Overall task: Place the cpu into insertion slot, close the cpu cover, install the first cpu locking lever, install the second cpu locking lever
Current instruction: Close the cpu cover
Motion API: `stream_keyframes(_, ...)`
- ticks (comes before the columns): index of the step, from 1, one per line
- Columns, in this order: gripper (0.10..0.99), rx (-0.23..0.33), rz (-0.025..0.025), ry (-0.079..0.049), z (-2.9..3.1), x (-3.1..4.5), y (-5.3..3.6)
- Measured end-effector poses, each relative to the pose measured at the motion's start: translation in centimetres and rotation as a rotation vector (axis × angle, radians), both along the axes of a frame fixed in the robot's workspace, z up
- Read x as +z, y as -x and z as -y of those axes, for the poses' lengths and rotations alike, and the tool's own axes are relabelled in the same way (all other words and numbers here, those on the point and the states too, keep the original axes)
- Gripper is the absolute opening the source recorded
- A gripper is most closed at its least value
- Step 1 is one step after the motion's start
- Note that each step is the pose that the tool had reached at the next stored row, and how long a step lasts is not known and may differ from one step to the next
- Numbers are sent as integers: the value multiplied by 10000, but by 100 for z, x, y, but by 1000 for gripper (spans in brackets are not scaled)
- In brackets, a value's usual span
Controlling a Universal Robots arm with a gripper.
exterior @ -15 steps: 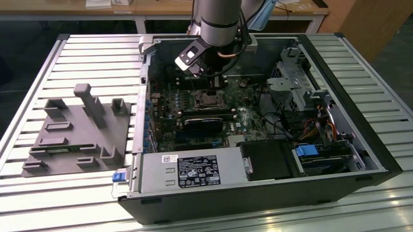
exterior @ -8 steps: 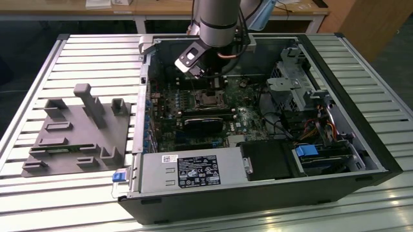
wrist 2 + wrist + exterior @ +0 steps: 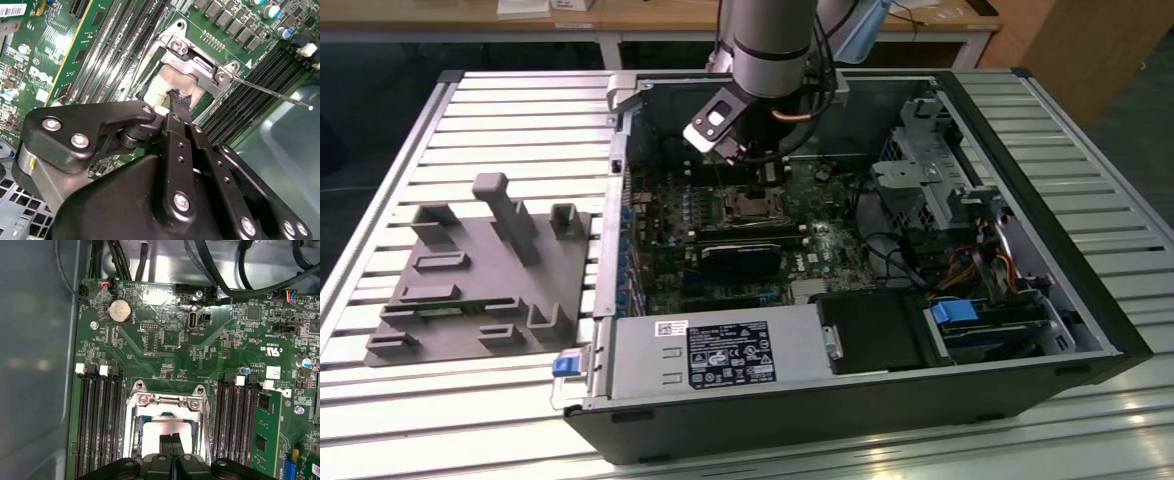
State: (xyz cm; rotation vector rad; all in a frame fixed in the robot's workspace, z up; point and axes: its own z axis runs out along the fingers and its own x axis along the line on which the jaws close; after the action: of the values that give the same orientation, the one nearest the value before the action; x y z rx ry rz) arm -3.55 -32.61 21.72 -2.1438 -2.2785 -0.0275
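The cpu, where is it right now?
In the first wrist view the cpu lies on the green board, framed by the silver cover, between two banks of memory slots, just beneath the gripper.

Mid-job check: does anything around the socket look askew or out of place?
One locking lever juts free from the corner of the cpu cover, out over the memory slots, not tucked alongside. The cpu cover lies flat over the cpu, with the gripper shut and its tip at it. No damage shows.
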Motion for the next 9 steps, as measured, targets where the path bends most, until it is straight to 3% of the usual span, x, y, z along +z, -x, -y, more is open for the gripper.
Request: stream_keyframes(9,106,1525,0,0,0,-2,0)
